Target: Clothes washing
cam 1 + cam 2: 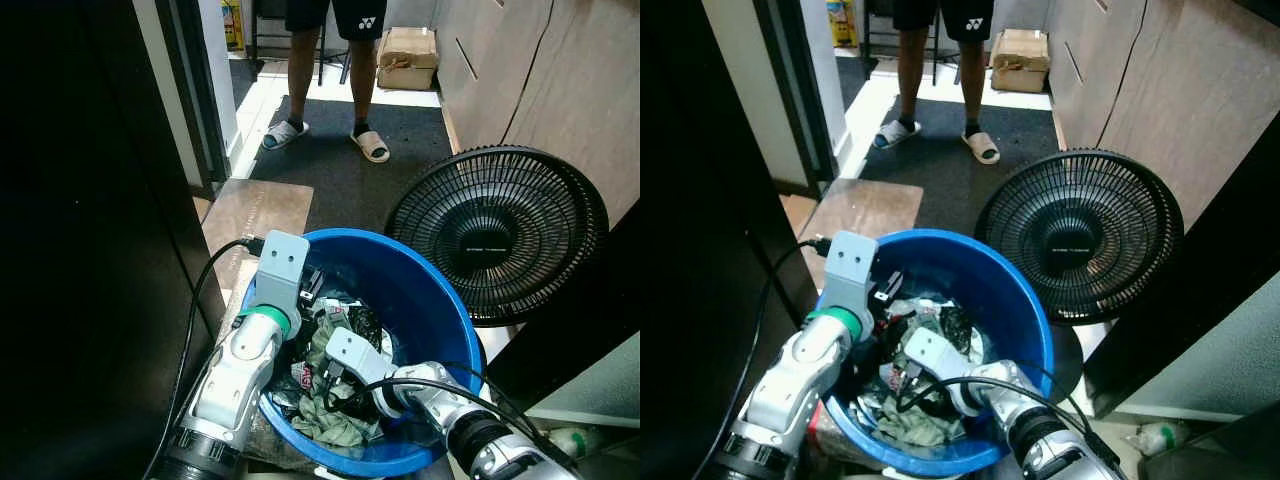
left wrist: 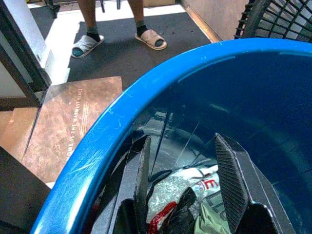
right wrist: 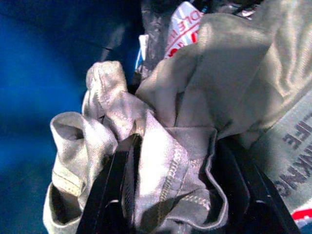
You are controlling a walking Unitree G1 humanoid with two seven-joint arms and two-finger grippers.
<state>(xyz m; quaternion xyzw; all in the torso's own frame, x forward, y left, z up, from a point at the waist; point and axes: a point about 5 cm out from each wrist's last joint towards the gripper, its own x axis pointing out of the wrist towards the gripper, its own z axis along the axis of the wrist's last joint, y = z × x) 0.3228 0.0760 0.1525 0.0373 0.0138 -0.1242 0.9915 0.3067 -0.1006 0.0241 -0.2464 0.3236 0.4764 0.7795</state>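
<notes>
Closest to you, your right claw (image 3: 170, 195) is buried in the laundry at the near side of the blue basin (image 1: 440, 300), its two black fingers set apart with a fold of the grey-green garment (image 3: 219, 83) bunched between them. The fingers straddle the cloth but look not fully pinched, so close firmly on that seam fold before you lift, and lift straight up so the cloth drags clear of the rest.

Just beyond, your left claw (image 2: 187, 185) hangs inside the basin's left wall, fingers spread wide and holding nothing, above the printed white and black clothes (image 1: 335, 320). Keep it clear of the rim (image 2: 112, 131); you could lower it onto the pile to steady the other pieces while the right arm pulls. Mind the black cable (image 1: 200, 290) looping beside the left arm.

To the right of the basin stands a black floor fan (image 1: 497, 235), near enough to catch on a swinging garment. Farther off, a brown mat (image 1: 255, 215) lies on the floor, and a person in slippers (image 1: 325, 135) stands on the dark carpet, with a cardboard box (image 1: 407, 57) behind them.
</notes>
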